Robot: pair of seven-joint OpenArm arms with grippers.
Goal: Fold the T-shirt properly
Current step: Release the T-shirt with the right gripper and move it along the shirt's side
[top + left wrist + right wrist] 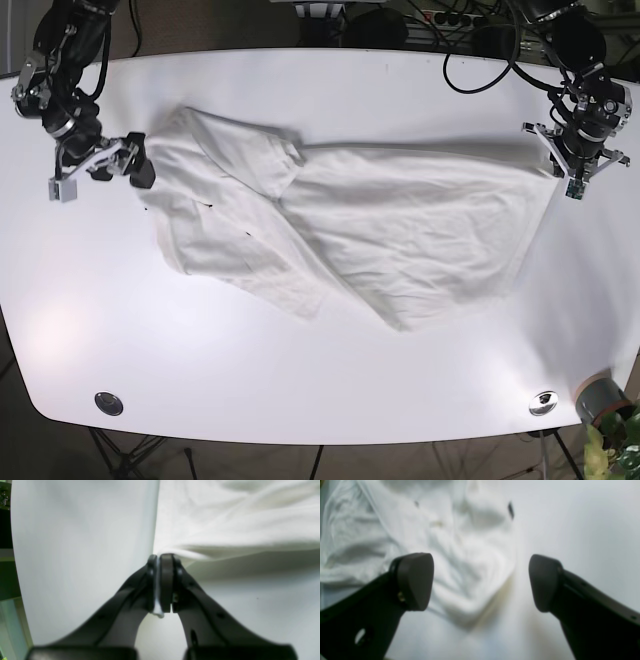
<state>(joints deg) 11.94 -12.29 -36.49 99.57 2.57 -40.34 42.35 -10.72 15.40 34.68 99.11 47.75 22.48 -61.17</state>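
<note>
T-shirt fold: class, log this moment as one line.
left end effector: shut on T-shirt edge | right end effector: open, beside sleeve | table: shirt crumpled, unfolded

I'm working over a white table [330,90] with rounded corners. The white T-shirt [400,235] lies spread and rumpled across its middle — one side folded over itself. Two small round metal fittings sit near the front edge — one at each corner [108,403] [543,402].

The white T-shirt [350,225] lies wrinkled across the tabletop [300,380], its collar end bunched and folded over. One far corner is lifted slightly, pulled taut
</note>
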